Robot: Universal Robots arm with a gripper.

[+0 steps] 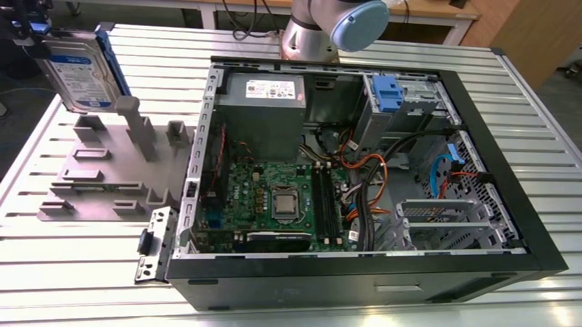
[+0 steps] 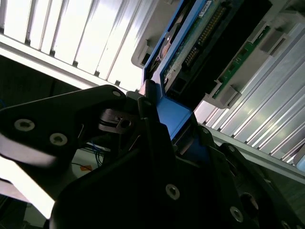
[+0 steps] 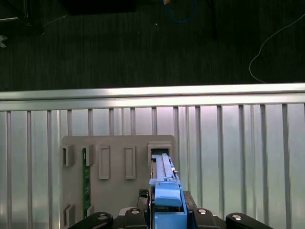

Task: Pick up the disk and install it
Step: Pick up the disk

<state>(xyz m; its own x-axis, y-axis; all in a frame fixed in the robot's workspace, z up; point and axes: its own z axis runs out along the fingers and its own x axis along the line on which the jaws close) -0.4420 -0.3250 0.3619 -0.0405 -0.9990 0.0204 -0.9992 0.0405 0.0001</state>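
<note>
Your jaws are clenched on the disk (image 1: 80, 71). They grasp it by the blue carrier (image 2: 174, 118) at its upper end, so the drive hangs upright directly beneath them. Below its lower edge stands the grey fixture (image 1: 100, 184) on the worktop (image 1: 54, 266). In the first wrist view the open slot (image 3: 159, 155) lies straight under the jaws, in line with the carrier.

The disk's bottom edge sits about level with the top of the 1 tall post (image 1: 136, 126). It looks free of the post, though from this angle you cannot be sure. So treat this as the lifting step and take the jaws straight up along the line of the slot, with no tilt or twist, until you can see a gap beneath the drive.

Your hold is on plastic only, and the heavy metal body hangs below it. Expect some flex and swing, so go slowly and avoid any sudden sideways start.

The computer case (image 1: 364, 276) lies well apart from the jaws, toward the exterior view's right.
</note>
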